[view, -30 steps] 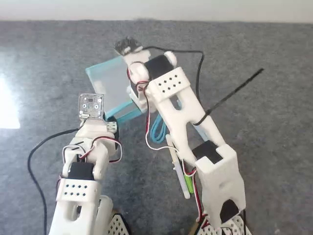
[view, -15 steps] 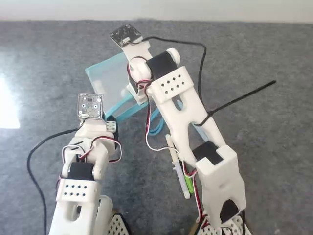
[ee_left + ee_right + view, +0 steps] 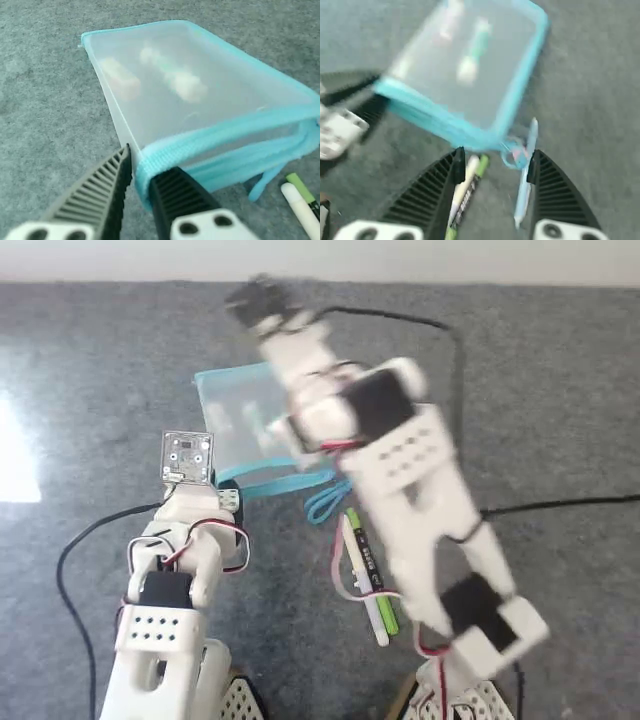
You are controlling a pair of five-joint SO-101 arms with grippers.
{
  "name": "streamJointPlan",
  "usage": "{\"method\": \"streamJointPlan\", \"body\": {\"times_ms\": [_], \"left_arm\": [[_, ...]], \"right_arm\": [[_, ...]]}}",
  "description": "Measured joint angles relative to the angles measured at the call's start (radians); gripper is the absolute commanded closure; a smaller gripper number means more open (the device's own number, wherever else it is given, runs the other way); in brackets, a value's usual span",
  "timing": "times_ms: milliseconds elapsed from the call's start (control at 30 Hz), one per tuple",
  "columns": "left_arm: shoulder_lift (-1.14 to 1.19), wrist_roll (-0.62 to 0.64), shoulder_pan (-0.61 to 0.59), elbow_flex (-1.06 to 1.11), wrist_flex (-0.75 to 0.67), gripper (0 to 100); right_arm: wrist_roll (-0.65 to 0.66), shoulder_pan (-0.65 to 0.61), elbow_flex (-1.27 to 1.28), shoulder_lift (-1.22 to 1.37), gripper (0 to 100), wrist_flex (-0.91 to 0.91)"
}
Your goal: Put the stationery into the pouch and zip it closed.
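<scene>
The left gripper (image 3: 142, 167) is almost closed, pinching the turquoise zip edge at one corner of the translucent pouch (image 3: 200, 100). The pouch lies on the grey mat (image 3: 45, 125) and stretches away from the fingertips, with two pale items (image 3: 182, 82) inside. The right gripper (image 3: 496, 152) hangs partly open and holds nothing, while two markers (image 3: 465, 187), green and white, and a blue pen (image 3: 524, 180) lie loose beneath it, just beside the pouch's other zip corner.

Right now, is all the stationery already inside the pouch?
No, a green marker lies on the table beside the pouch, outside it.
</scene>
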Motion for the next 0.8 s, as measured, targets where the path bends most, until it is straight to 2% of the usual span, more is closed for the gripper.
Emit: {"method": "streamJointPlan", "body": {"times_ms": [133,300,400,500,600,700,800], "left_arm": [[0.0,0.0,0.0,-0.02,0.002,99],[0.0,0.031,-0.032,-0.086,0.041,99],[0.0,0.037,-0.034,-0.089,0.041,99],[0.0,0.04,-0.034,-0.089,0.041,99],[0.0,0.04,-0.034,-0.089,0.041,99],[0.0,0.04,-0.034,-0.089,0.041,99],[0.0,0.04,-0.034,-0.089,0.041,99]], "right_arm": [[0.04,0.044,0.379,-0.18,79.4,-0.091],[0.052,0.064,0.98,-0.453,79.4,-0.391],[0.052,0.066,1.26,-0.523,79.4,-0.548],[0.055,0.089,1.367,-0.529,79.4,-0.6],[0.063,0.18,1.41,-0.529,79.4,-0.617],[0.144,0.288,1.453,-0.529,79.4,-0.647],[0.198,0.318,1.479,-0.535,79.4,-0.695]]}}
